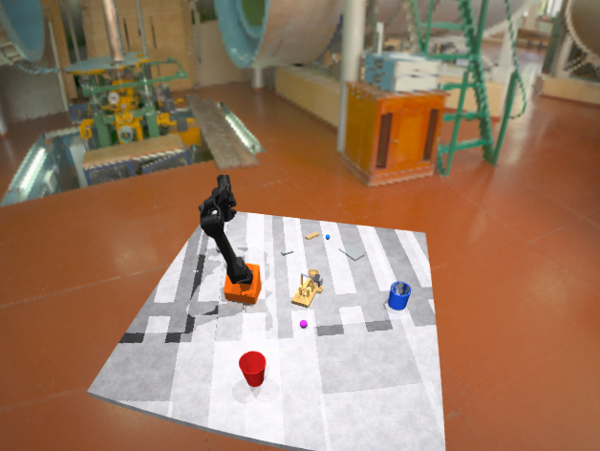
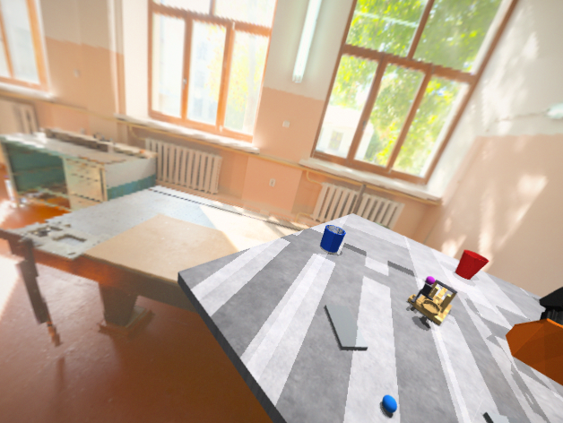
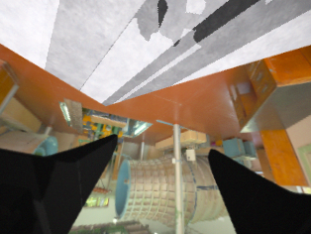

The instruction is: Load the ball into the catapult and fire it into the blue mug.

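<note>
The wooden catapult (image 1: 307, 289) (image 2: 432, 305) stands near the middle of the grey patterned table (image 1: 368, 388) (image 2: 281, 290). A purple ball (image 1: 303, 323) (image 2: 429, 280) lies on the table close beside it, towards the red cup. A blue ball (image 1: 328, 236) (image 2: 389, 403) lies farther off near the table's far edge. The blue mug (image 1: 398, 295) (image 2: 333, 237) stands upright to the catapult's right. My gripper (image 1: 224, 182) (image 3: 163, 146) is open and empty, raised high above the arm's orange base (image 1: 242, 288) (image 2: 537, 345), pointing away from the objects.
A red cup (image 1: 252, 368) (image 2: 471, 263) stands near the front of the table. A flat grey plate (image 1: 353, 252) (image 2: 345, 324), a small wooden block (image 1: 311, 235) and a small grey piece (image 1: 287, 252) lie towards the far edge.
</note>
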`<state>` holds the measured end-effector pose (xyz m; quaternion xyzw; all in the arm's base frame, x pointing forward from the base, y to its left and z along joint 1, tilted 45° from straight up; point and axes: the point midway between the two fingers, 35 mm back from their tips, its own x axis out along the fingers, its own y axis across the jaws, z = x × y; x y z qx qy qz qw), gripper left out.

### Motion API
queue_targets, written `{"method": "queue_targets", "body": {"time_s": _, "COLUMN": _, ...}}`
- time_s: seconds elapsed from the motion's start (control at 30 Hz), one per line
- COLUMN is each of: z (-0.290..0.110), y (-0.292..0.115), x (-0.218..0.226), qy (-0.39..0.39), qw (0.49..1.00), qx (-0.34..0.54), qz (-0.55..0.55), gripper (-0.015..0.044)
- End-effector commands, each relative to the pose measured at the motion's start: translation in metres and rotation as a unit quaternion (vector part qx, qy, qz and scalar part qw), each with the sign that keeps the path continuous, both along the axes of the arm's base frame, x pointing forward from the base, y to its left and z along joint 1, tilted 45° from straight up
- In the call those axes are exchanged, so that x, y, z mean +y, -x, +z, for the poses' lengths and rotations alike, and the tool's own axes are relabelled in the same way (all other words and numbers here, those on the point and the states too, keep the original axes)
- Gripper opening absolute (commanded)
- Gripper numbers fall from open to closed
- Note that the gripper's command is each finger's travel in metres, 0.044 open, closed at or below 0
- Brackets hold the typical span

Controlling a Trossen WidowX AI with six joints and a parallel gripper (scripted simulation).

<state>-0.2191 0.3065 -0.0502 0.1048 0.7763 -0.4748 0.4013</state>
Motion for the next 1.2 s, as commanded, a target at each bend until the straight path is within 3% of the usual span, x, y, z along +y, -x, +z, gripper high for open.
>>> {"method": "queue_targets", "body": {"time_s": 0.0, "z": -0.002, "y": -0.043, "x": 0.014, "qy": -0.008, "qw": 0.998, "qx": -0.049, "qz": -0.037, "gripper": 0.0440}}
{"method": "queue_targets", "body": {"time_s": 0.3, "z": -0.007, "y": -0.159, "x": 0.027, "qy": 0.001, "qw": 0.977, "qx": -0.174, "qz": -0.122, "gripper": 0.0440}}
{"method": "queue_targets", "body": {"time_s": 0.57, "z": -0.003, "y": -0.266, "x": 0.003, "qy": 0.043, "qw": 0.941, "qx": -0.283, "qz": -0.183, "gripper": 0.0440}}
{"method": "queue_targets", "body": {"time_s": 0.9, "z": 0.017, "y": -0.382, "x": -0.074, "qy": 0.139, "qw": 0.877, "qx": -0.398, "qz": -0.229, "gripper": 0.0440}}
{"method": "queue_targets", "body": {"time_s": 1.17, "z": 0.045, "y": -0.447, "x": -0.161, "qy": 0.241, "qw": 0.821, "qx": -0.459, "qz": -0.239, "gripper": 0.0440}}
